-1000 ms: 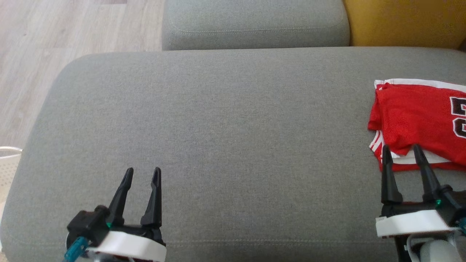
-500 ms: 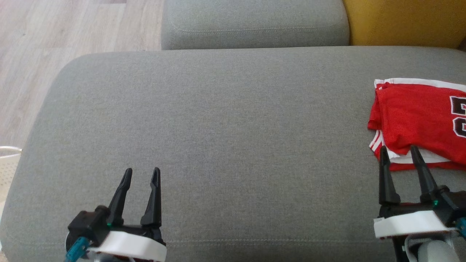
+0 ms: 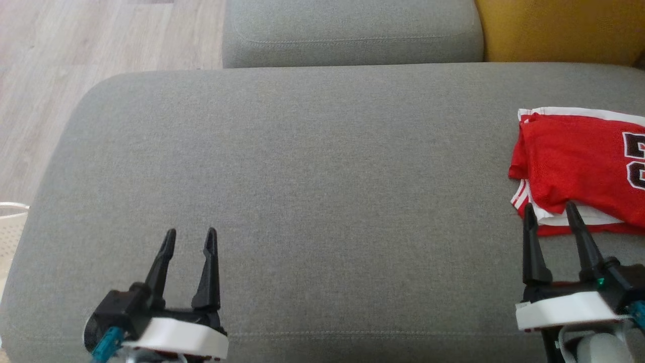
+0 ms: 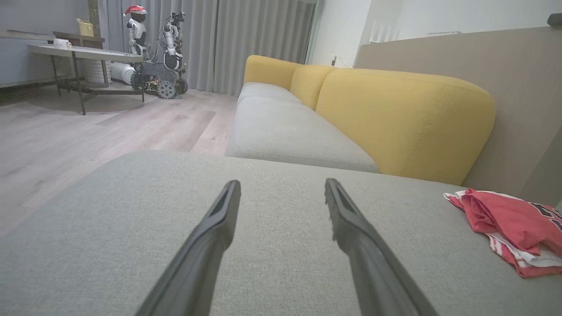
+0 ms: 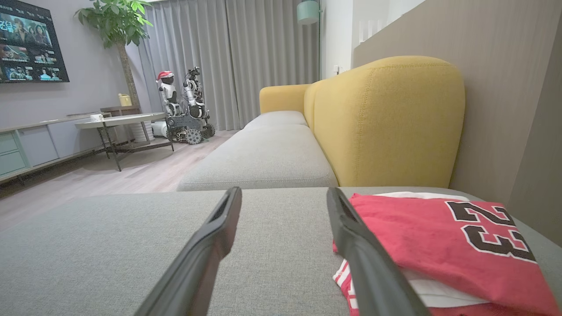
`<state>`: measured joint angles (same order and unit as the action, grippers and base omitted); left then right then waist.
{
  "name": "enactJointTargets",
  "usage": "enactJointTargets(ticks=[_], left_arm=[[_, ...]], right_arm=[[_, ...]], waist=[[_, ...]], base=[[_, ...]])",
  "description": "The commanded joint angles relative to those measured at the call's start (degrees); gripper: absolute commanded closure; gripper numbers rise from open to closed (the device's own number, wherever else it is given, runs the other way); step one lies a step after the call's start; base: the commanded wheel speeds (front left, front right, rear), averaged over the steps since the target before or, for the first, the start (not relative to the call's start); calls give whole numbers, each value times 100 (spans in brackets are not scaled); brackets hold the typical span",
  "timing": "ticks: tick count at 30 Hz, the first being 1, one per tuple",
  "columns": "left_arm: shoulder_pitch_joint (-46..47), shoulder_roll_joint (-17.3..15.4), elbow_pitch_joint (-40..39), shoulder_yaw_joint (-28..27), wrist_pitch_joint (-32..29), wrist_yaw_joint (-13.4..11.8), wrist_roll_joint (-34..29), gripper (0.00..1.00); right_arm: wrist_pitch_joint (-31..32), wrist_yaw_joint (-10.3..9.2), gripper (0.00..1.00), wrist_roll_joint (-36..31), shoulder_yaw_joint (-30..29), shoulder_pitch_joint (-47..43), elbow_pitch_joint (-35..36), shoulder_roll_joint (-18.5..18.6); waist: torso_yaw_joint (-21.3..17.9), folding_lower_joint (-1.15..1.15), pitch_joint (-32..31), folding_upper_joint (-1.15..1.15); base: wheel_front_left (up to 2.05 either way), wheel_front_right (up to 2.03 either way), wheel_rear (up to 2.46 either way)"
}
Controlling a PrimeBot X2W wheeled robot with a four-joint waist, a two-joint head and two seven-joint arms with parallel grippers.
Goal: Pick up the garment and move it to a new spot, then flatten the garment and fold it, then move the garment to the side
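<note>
- Hovering low over the near-left part of the grey seat, my left pincer stands wide and holds nothing; bare fabric shows in its gap.
- My right pincer is over the near-right part of the seat, also spread wide and empty.
- The garment lies folded on the right end of the seat, about midway between the near and far edges; the head view's right border cuts it off.
- It is red with white trim, and the dark numerals 23 show on its top face in my right wrist view.
- White striped layers stick out from under the red top layer at the garment's near-left corner.
- The tips of my right pincer reach that near-left corner in the head view. In the right wrist view one finger crosses in front of the garment's left edge and the other lies over bare seat. Whether a tip touches the cloth I cannot tell.
- My left pincer is well apart from the garment, with the wide middle of the seat between them.
- A second seat, grey too, adjoins the far edge, and a yellow backrest stands beyond the far-right corner.
- Pale wood floor lies past the seat's left and far-left edges.
- Far off across the floor, my left wrist view shows a table and two small robots before grey curtains.
</note>
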<state>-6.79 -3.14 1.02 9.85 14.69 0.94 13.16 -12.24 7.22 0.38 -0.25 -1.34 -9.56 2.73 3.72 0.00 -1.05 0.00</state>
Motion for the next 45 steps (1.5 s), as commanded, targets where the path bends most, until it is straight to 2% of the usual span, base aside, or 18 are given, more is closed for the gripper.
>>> enactJointTargets(ticks=[1, 9, 13, 18, 21, 23, 26, 27, 31, 45], left_arm=[[304, 26, -259, -235, 31, -46, -91, 0], [301, 26, -419, -178, 31, -277, -526, 0], [263, 26, -493, -176, 31, -364, -430, 0], [208, 26, -346, -223, 31, -215, -2, 0], [191, 26, -328, -320, 31, -73, 290, 0], [180, 26, -376, -356, 31, 109, 441, 0], [138, 26, -368, -461, 31, 176, 534, 0], [-17, 12, -169, -257, 1, 165, 531, 100], [-125, 17, 162, -244, -8, 163, 593, 100], [30, -35, 286, -331, -189, 213, 1477, 100]], right_arm=[[-17, 26, 0, 40, 155, 131, 158, 15], [2, 26, 0, 48, 182, 121, 156, 15], [6, 26, 0, 60, 181, 134, 159, 15], [25, 26, 0, 80, 195, 137, 158, 15], [35, 26, 0, 94, 209, 129, 164, 15], [41, 26, 0, 97, 217, 129, 166, 15], [45, 26, 0, 96, 226, 128, 167, 15], [53, 0, 100, 48, 62, -1, -4, 0], [56, 0, 100, 80, 63, -73, -316, -2], [234, 3, 100, 1137, 19, 18, -329, 26]], waist=[[-2, 0, 1, 0], [-28, 0, 9, 0], [-34, 0, 8, 0], [-43, 0, 0, 0], [-46, 0, -7, 0], [-49, 0, -10, 0], [-56, 0, -15, 0], [-56, 0, -16, 0], [-60, 0, -17, 0], [-95, 0, -1, 0]], base=[[0, 0, 0], [0, 0, 0], [0, 0, 0], [0, 0, 0], [0, 0, 0], [0, 0, 0], [0, 0, 0], [0, 0, 0], [0, 0, 0], [0, 0, 0]])
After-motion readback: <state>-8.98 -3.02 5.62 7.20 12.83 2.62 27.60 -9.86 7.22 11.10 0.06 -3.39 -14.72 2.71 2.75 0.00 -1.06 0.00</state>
